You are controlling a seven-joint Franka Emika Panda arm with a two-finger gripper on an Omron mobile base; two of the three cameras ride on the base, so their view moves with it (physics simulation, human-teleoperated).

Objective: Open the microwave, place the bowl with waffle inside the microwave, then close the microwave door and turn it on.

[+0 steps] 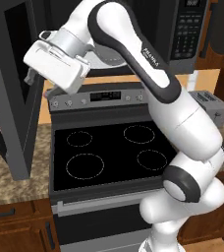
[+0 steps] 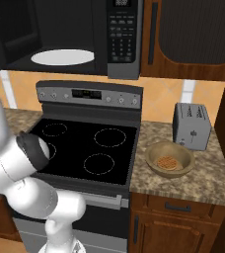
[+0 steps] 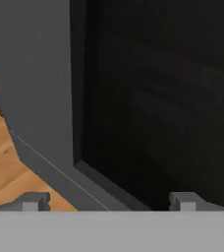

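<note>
Microwave door [image 1: 15, 88] swung fully open at left, exposing cavity and turntable plate [image 2: 62, 57] for loading. Bowl [image 2: 169, 159] with waffle [image 2: 167, 162] near tabletop's front edge, beside toaster [image 2: 192, 125], well clear of stove [image 2: 85, 143]. Tool [image 3: 111, 199] spread apart, empty, facing door glass. Unobstructed path over stove.

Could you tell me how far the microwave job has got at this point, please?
Done: the microwave door is swung open, showing the white turntable plate. In hand: the open gripper faces the door's inner side, holding nothing. Left: the bowl with the waffle sits on the counter by the toaster; loading, closing and starting remain.
</note>
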